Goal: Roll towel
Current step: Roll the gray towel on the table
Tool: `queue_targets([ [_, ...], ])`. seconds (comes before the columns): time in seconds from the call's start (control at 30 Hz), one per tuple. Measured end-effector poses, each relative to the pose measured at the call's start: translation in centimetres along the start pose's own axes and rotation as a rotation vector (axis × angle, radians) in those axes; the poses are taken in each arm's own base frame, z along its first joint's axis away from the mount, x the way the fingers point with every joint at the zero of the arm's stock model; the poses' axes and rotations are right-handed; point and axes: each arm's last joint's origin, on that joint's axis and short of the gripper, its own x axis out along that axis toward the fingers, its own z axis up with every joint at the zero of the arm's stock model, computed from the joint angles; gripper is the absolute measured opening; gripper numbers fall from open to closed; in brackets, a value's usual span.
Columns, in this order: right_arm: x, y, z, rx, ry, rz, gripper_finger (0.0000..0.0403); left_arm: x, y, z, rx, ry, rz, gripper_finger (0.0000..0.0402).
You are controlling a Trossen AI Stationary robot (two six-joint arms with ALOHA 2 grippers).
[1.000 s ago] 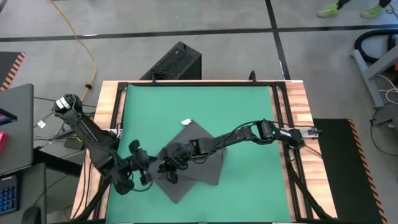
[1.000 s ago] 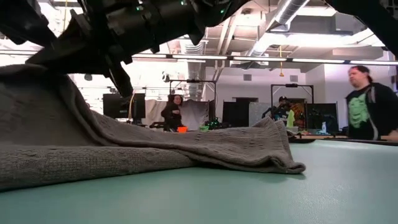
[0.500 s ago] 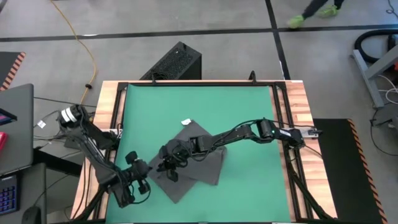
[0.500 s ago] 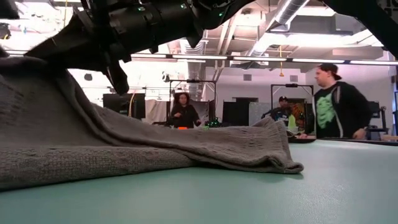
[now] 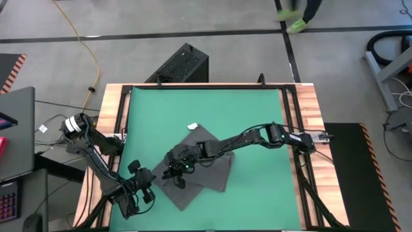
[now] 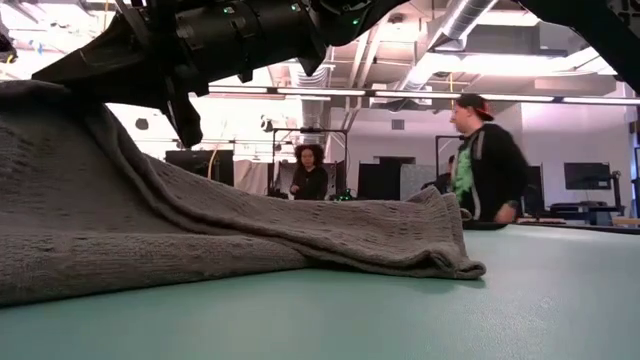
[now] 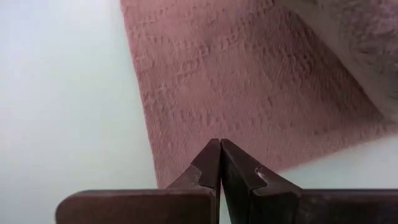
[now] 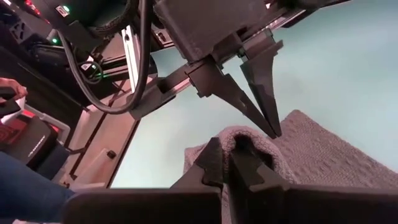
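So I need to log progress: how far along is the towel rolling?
Early. Done: one part of the towel is folded over and raised. In hand: the right tool is shut on a pinched fold of it; the left tool, shut and empty, sits beside the towel's edge. Left: no roll has formed yet.

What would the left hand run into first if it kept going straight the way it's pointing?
Most likely the towel. The left hand, shut and empty, points over the towel's near corner, with cloth filling the view ahead. How high it hangs above the cloth is unclear.
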Motion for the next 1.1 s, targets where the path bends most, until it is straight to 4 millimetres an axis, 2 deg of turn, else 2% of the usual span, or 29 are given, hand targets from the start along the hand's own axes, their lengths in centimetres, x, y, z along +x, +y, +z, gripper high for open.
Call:
queue_targets([
  [0.3,-0.1,-0.3,0.2,-0.005,-0.014,-0.002,0.0017,0.1,-0.2,0.0,-0.016,-0.005,-0.020,0.0000],
  [0.5,-0.1,-0.4,0.2,-0.002,-0.012,-0.004,0.0017,1.4,0.1,-0.7,-0.017,0.069,-0.075,0.0000],
  [0.77,-0.1,-0.2,0.2,-0.008,-0.012,-0.001,0.0017,2.3,0.3,0.1,-0.001,0.061,-0.052,0.0000],
  [0.87,0.5,-0.9,0.1,-0.003,-0.041,0.009,0.0017,2.6,0.3,0.5,0.008,0.057,-0.050,0.0000],
  [1.1,2.3,-2.5,-0.9,0.040,0.022,0.025,0.0017,3.1,0.4,1.1,-0.008,0.056,-0.042,0.0000],
])
